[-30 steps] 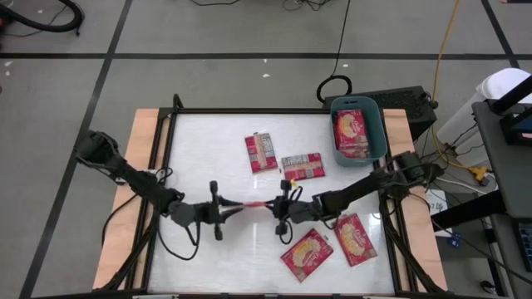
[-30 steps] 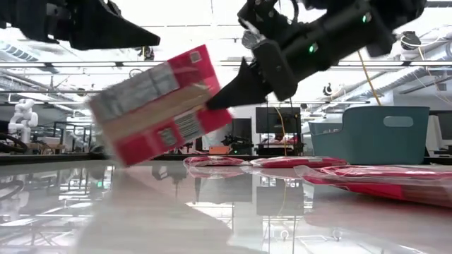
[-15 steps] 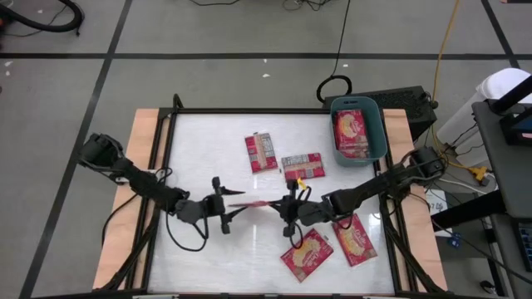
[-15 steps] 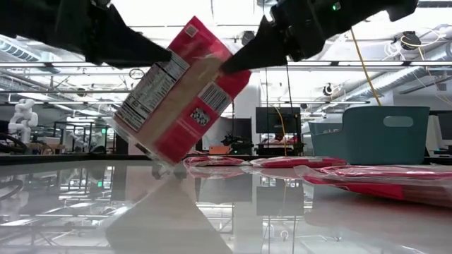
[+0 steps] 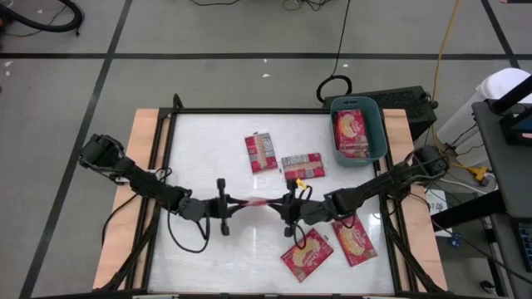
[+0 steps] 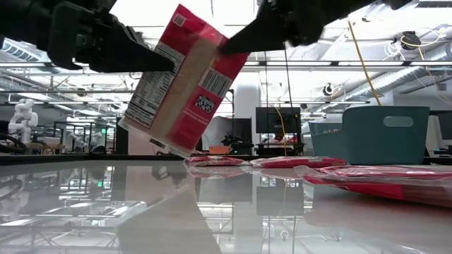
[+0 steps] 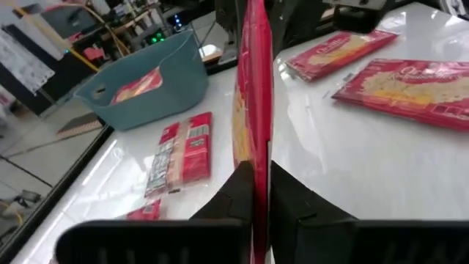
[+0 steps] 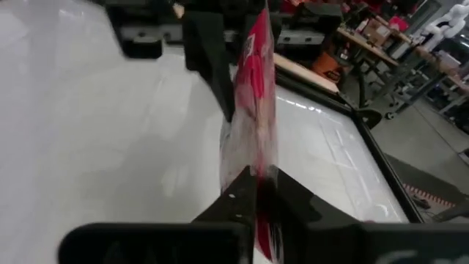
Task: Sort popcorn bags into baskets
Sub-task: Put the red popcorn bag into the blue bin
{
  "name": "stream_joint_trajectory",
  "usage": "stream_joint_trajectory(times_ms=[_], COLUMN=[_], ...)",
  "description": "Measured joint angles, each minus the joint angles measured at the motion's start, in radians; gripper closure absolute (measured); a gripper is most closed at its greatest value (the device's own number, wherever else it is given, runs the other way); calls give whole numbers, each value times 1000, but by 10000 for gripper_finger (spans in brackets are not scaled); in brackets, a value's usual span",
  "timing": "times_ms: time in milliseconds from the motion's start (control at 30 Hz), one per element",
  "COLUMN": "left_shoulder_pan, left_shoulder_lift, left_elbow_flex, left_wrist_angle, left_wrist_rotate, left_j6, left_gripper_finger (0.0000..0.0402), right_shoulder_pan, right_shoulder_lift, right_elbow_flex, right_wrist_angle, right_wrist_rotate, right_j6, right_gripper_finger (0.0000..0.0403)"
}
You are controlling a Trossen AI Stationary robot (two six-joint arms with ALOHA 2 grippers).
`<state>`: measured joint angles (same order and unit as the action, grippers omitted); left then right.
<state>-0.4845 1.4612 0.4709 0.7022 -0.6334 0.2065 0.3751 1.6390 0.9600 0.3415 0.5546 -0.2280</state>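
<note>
Left gripper [image 5: 235, 205] clamped on one edge of raised popcorn bag [image 6: 185, 79], right gripper [image 5: 278, 206] clamped on opposite edge, bag clear of table [image 5: 208, 149].

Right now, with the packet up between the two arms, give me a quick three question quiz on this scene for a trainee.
1. True or false: the raised popcorn bag lies flat on the table.
2. Multiple choice: which gripper is shut on that bag? A) only the left gripper B) only the right gripper C) both
3. Fill in: the teal basket stands at the table's far ____ corner, seen from above.

Key:
1. False; it is held off the table, tilted.
2. C; each gripper pinches one edge.
3. Right; at least one bag already lies inside.
</note>
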Motion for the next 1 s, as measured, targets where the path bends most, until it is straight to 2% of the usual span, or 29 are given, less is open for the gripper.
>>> stream_joint_trajectory(times_ms=[167,267,433,567,667,733,867,1000], left_shoulder_pan=[-26,-36,-72,-110,-139,-149,-150,-150], left_shoulder_lift=[0,0,0,0,0,0,0,8], left_elbow_flex=[0,0,0,0,0,0,0,24], left_wrist_angle=[32,39,97,132,133,126,127,133], left_wrist_rotate=[-5,-5,2,10,14,17,13,11], left_j6=[69,116,289,500,737,868,1027,1186], left_gripper_finger=[384,389,388,388,388,388,388,387], right_shoulder_pan=[37,52,52,51,48,41,25,11], right_shoulder_lift=[-97,-157,-228,-255,-257,-254,-228,-178], right_elbow_flex=[0,-13,-79,-170,-244,-303,-399,-422], right_wrist_angle=[-165,-220,-207,-107,60,189,451,526], right_wrist_rotate=[90,98,94,68,56,11,-108,-149], right_j6=[10,30,270,539,793,942,1116,1263], right_gripper_finger=[332,300,259,240,232,230,224,213])
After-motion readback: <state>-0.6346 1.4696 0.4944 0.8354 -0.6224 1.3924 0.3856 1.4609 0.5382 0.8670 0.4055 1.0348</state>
